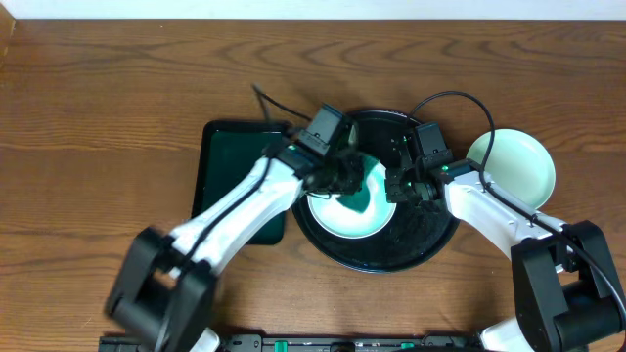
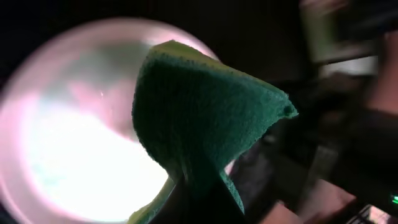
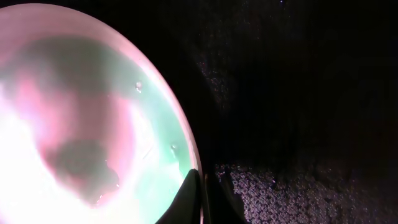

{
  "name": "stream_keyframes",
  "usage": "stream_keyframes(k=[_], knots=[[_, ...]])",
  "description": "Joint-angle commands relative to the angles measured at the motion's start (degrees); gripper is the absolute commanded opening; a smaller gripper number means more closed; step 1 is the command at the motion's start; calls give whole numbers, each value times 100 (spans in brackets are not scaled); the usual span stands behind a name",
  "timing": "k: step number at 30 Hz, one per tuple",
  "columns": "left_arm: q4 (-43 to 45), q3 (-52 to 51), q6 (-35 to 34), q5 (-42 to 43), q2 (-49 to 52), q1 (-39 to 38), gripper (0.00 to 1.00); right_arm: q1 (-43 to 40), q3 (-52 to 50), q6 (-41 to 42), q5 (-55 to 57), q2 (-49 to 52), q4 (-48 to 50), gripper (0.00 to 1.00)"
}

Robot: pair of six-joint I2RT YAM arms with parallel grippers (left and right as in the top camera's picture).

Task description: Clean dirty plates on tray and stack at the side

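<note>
A pale mint plate [image 1: 335,219] lies on the round black tray [image 1: 423,244]. My left gripper [image 1: 344,178] is shut on a green sponge [image 1: 364,193], which is held above the plate. In the left wrist view the folded sponge [image 2: 199,118] juts from the gripper [image 2: 200,202] over the bright plate [image 2: 68,143]. My right gripper [image 1: 399,186] is shut on that plate's right rim. In the right wrist view its fingers [image 3: 202,199] pinch the rim, with the plate [image 3: 81,124] to the left and the tray [image 3: 311,124] to the right. A second plate [image 1: 514,166] rests on the table right of the tray.
A rectangular dark green tray [image 1: 220,166] sits left of the black tray, partly under my left arm. Black cables loop over the back of the black tray. Bare wooden table surrounds everything.
</note>
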Motion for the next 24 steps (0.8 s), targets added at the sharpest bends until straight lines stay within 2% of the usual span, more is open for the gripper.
stream_keyframes(k=[1,11,24], knots=[[-125,20,13,-568,-444,28,8,107,-17,11,-157,37,13,1],[-782,13,11,-1956,-551,28,7,109,-17,11,-157,35,13,1],[-798,-42,11,-2011,-116,26,7,109,-17,11,-155,35,13,1]])
